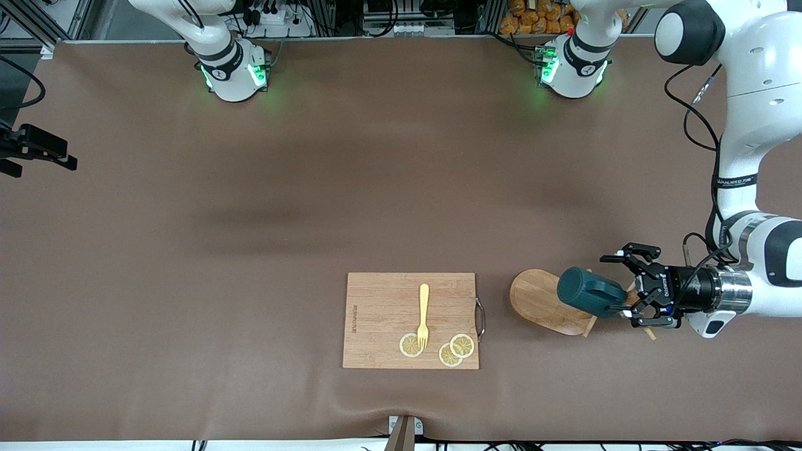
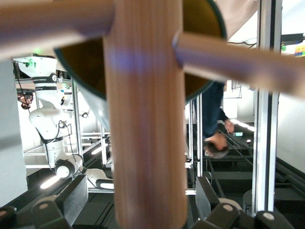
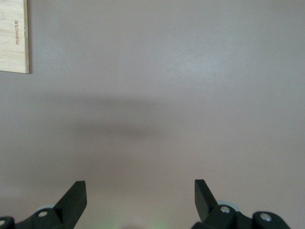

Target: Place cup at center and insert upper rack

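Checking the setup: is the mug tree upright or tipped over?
Upright: the mug tree shows its oval base face-on, its post pointing straight up between the open left fingers.

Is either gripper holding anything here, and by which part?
Nothing is held. The left gripper stands open around the post of the upper rack, which stands upright with the cup on it. The right gripper is open, empty.

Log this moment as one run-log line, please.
left gripper: open around upper rack post | cup: hanging on rack | rack: standing upright | right gripper: open, over bare table
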`<action>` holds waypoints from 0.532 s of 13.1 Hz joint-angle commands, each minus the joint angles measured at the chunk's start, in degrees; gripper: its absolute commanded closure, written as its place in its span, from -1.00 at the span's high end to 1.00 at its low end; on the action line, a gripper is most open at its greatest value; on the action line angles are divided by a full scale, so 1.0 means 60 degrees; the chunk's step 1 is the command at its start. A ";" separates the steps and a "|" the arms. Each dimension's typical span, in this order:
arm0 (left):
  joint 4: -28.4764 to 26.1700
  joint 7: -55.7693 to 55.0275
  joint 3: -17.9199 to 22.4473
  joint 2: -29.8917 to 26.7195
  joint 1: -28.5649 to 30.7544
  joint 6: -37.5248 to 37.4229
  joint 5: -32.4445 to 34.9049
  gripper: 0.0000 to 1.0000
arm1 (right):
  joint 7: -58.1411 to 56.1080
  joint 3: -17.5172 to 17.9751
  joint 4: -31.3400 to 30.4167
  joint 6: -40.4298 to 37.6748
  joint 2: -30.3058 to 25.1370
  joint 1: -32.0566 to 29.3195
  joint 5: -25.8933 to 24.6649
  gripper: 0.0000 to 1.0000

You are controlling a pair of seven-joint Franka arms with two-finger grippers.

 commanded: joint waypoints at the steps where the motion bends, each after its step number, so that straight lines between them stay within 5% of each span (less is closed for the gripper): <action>1: 0.0072 0.0101 -0.0081 -0.0067 0.0158 -0.0310 -0.0316 1.00 | -0.0006 -0.0011 0.0147 -0.0064 0.0003 0.0062 -0.0007 1.00; 7: 0.0087 0.0100 0.0050 -0.0901 0.0173 -0.0296 -0.0155 1.00 | -0.0006 0.0004 0.0337 -0.0064 0.0003 0.0194 0.0008 1.00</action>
